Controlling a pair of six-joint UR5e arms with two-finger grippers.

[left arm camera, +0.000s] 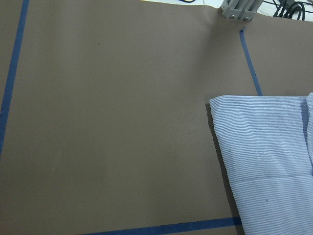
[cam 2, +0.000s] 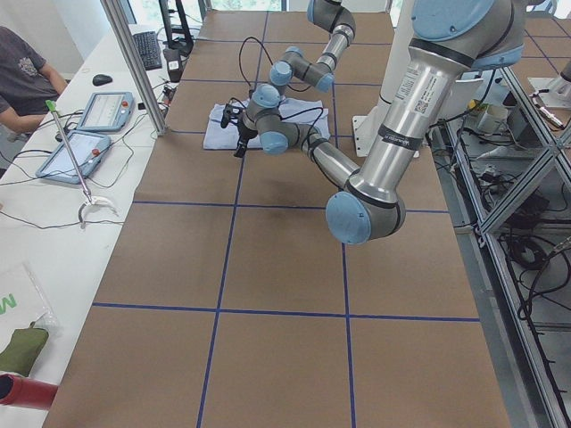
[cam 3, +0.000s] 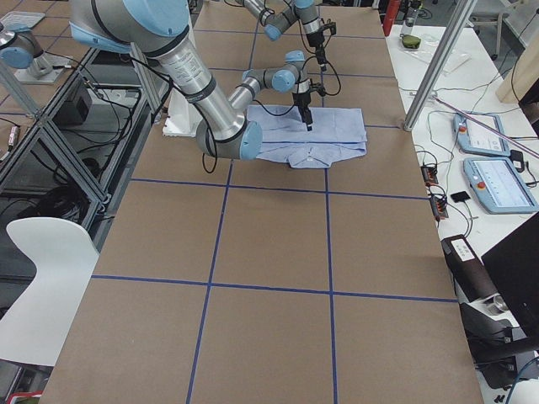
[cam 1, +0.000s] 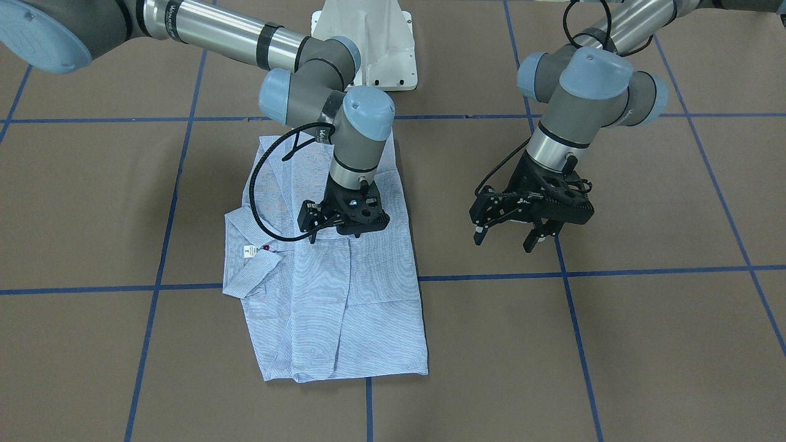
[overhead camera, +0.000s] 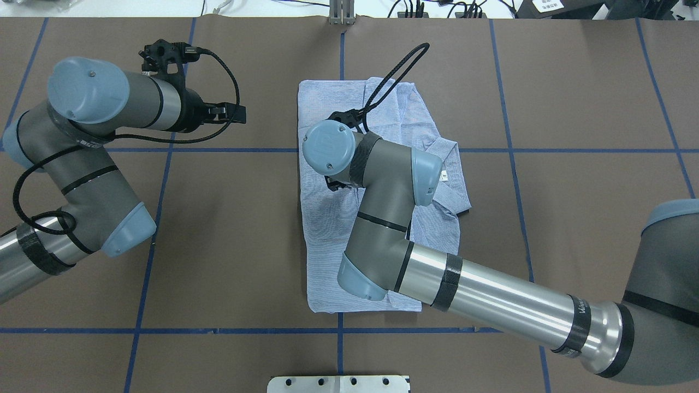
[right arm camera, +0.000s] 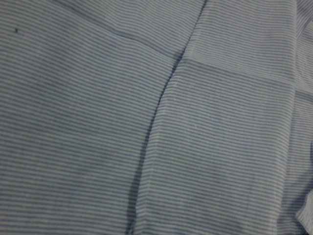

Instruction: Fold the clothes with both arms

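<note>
The striped shirt [cam 1: 344, 307] lies folded into a rough rectangle on the brown table, its collar [cam 1: 252, 270] with the white label and a red button on that view's left. My right gripper [cam 1: 341, 236] points down at the shirt's middle fold and looks open. One finger [cam 1: 314, 236] shows off to the side and the other is hidden behind the gripper body. The right wrist view holds only striped cloth [right arm camera: 146, 117] with a seam. My left gripper [cam 1: 505, 239] hangs open above bare table beside the shirt, holding nothing. Overhead, the left gripper [overhead camera: 232, 113] is left of the shirt [overhead camera: 322, 234].
Blue tape lines [cam 1: 491, 276] grid the brown table. The white pedestal base [cam 1: 368, 49] stands behind the shirt. A metal post [overhead camera: 341, 13] rises at the far edge. A seated person [cam 2: 22, 71] and tablets [cam 2: 103, 111] are at the side bench.
</note>
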